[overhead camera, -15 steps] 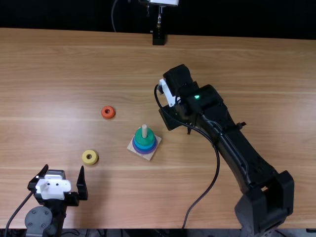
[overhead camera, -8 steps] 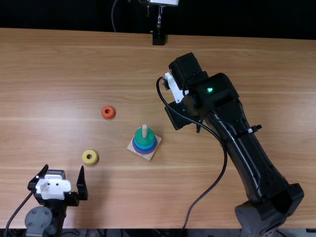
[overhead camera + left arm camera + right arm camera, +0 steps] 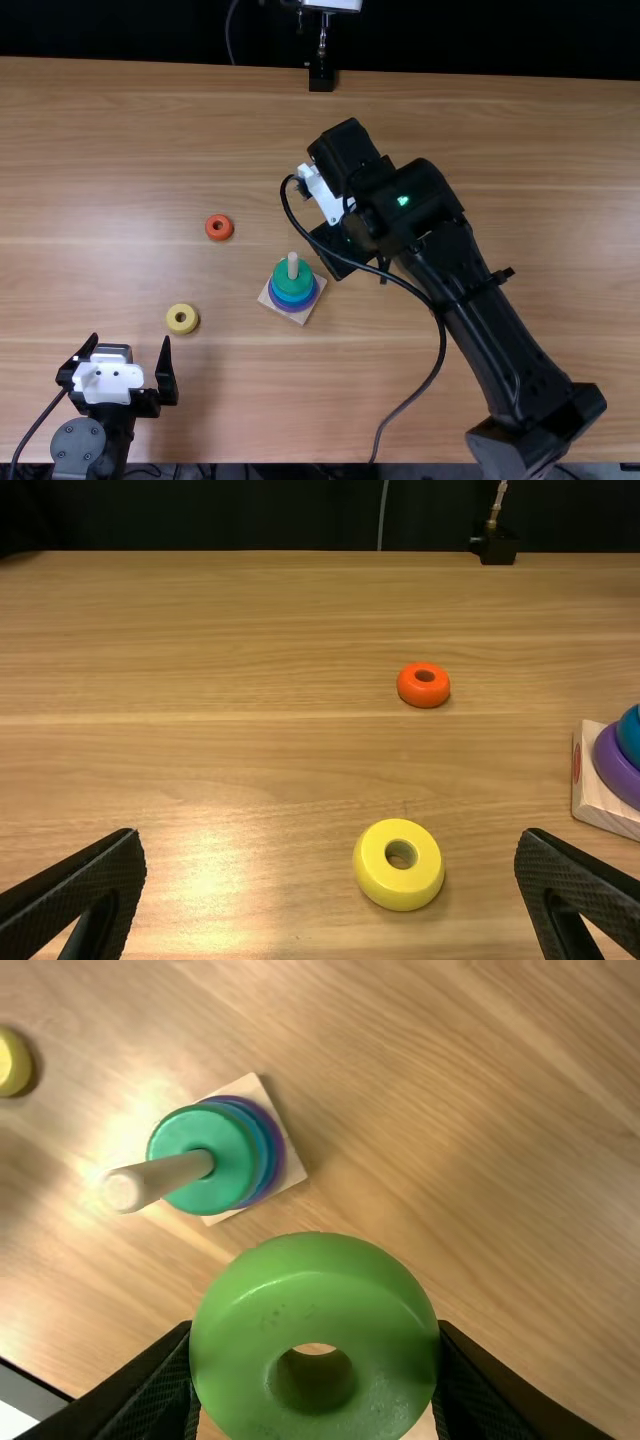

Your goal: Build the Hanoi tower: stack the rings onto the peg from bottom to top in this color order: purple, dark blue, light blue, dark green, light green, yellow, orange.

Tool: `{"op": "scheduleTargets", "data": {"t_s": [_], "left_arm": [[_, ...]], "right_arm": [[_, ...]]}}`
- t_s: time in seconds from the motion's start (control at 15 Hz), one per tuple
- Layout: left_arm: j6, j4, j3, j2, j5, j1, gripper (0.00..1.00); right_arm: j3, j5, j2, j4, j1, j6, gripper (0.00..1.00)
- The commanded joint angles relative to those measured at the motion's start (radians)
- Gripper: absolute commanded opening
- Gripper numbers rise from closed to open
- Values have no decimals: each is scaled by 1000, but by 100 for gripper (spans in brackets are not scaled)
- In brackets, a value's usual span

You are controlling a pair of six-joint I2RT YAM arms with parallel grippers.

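Stacked up to glossy dark green ring (image 3: 230, 1185); right tool (image 3: 315, 1330) clamps round light green ring (image 3: 315, 1305); left tool (image 3: 330, 832) wide, empty; round yellow ring (image 3: 400, 893), orange ring (image 3: 423, 692) remain

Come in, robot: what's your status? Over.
Right gripper: holding light green ring. Left gripper: open, empty. Peg: dark green ring topmost, nothing seen blocking the tip.

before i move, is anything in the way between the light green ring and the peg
Nothing visible stands between the light green ring in the right gripper and the peg. The peg's top is bare above the dark green ring, and the yellow ring lies off beyond the peg.
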Motion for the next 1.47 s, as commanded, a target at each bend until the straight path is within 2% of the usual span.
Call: {"op": "scheduleTargets", "data": {"t_s": [0.0, 0.47, 1.4], "left_arm": [[15, -84, -106, -12, 9, 11, 100], [15, -84, -106, -12, 9, 11, 100], [15, -84, -106, -12, 9, 11, 100]], "right_arm": [[36, -11, -27, 1, 16, -11, 0], [71, -13, -8, 7, 101, -5, 0], [71, -13, 81, 25, 117, 6, 0]]}}
